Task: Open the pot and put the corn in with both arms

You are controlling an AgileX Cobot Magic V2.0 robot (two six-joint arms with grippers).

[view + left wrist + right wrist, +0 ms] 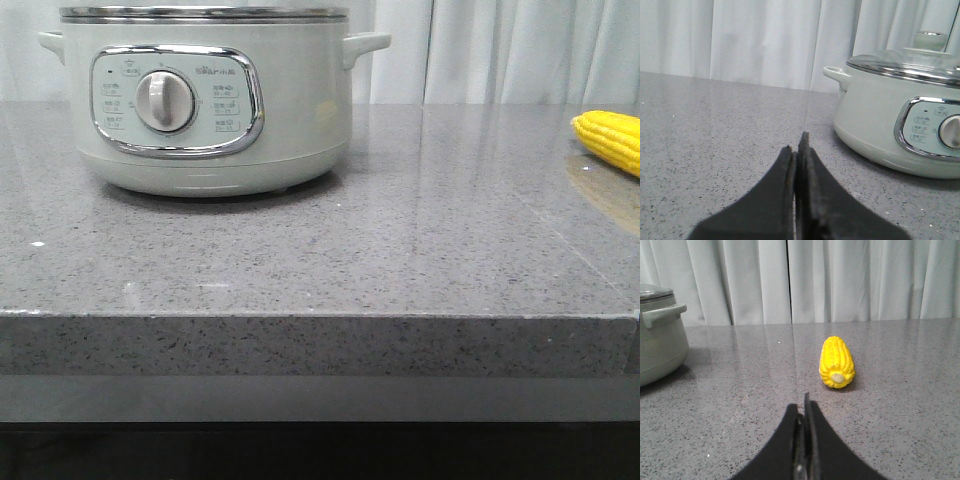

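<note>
The pale grey-green pot (205, 100) stands at the back left of the grey stone counter, dial facing me, its top cut off in the front view. In the left wrist view the pot (900, 117) carries a glass lid (910, 65) with a knob on top. The yellow corn (610, 140) lies on its side at the right edge of the front view. My left gripper (796, 142) is shut and empty, low over the counter, short of the pot. My right gripper (804, 402) is shut and empty, a short way in front of the corn (836, 362). Neither arm shows in the front view.
The speckled grey counter (320, 250) ends in a thick front edge (320, 335). White curtains (815, 280) hang behind it. The pot's side handle (662, 315) shows in the right wrist view, well apart from the corn.
</note>
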